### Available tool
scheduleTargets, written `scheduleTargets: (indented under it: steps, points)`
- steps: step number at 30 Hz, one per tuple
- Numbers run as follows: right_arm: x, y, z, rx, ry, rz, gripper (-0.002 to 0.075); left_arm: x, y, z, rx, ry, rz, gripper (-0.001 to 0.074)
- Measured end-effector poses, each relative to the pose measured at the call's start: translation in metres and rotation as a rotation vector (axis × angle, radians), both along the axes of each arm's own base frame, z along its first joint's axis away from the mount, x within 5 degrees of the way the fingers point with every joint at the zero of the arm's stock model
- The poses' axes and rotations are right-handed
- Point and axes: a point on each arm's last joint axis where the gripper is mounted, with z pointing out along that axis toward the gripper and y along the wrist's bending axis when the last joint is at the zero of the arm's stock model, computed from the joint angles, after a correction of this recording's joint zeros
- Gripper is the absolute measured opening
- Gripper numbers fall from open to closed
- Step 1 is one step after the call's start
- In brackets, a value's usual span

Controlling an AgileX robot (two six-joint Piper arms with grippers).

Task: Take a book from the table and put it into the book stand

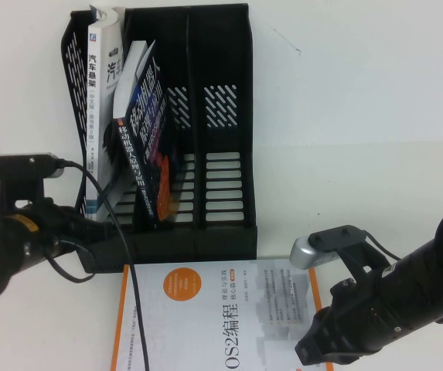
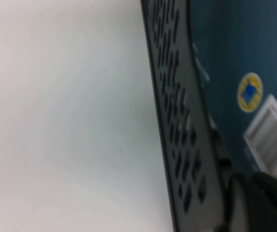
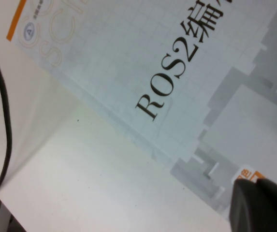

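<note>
While the white car-suspension book (image 1: 95, 116) already stands in the leftmost compartment of the black book stand (image 1: 221, 147), it sits upright on its lower edge, spine facing out toward the robot and long axis running up and down, top edge leaning slightly toward the stand's left wall. A dark blue book (image 1: 145, 139) leans beside it in the same stand, tilted away from the partition. An orange-bordered ROS2 book (image 1: 213, 317) lies flat on the white table (image 1: 376, 100) in front of the stand, long axis across the robot's front.

Left pincer (image 1: 90, 228) sits low at the stand's left front corner, just below and in front of the white book's foot; its tips are hidden behind the arm in the high view, but it reads as fully closed, and no book can be seen between its jaws. The left arm is plainly the nearer to the book. Its wrist camera looks along the stand's perforated wall at a blue cover.

Right pincer (image 1: 314, 355) hovers over the ROS2 book's right part; I cannot tell how it stands.

Judgement: placement appears essentially done; withdrawing the left arm without nudging the book's lower edge is the remaining concern.
</note>
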Motion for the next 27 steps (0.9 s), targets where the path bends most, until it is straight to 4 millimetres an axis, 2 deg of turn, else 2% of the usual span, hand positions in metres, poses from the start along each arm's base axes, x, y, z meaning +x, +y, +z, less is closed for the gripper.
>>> scheduleTargets:
  steps: [4,9,13,17,20,23,27]
  points:
    - [0.000,0.000,0.000,0.000,0.002,0.001,-0.0001,0.006,0.000,-0.008,0.002,-0.022,0.007,0.0001]
    - [0.000,0.000,0.000,0.000,0.002,0.001,-0.0001,0.002,0.000,-0.004,0.002,0.001,0.002,0.0001]
    - [0.000,0.000,0.000,0.000,0.002,0.001,-0.0001,-0.010,0.001,0.018,-0.017,-0.011,-0.001,0.0001]
    - [0.000,0.000,0.000,0.000,0.002,0.001,-0.0001,-0.026,0.003,0.050,-0.073,-0.051,0.013,0.0001]
    - [0.000,0.000,0.000,0.000,-0.001,-0.001,-0.0001,-0.031,0.002,0.065,-0.088,-0.025,0.004,0.0001]
    - [0.001,0.000,0.000,-0.001,-0.012,-0.004,-0.0001,-0.028,0.000,0.070,-0.089,0.009,-0.005,0.0001]
    - [0.002,0.000,0.000,-0.001,-0.020,-0.002,-0.0001,-0.014,-0.003,0.068,-0.086,0.048,-0.009,0.0006]
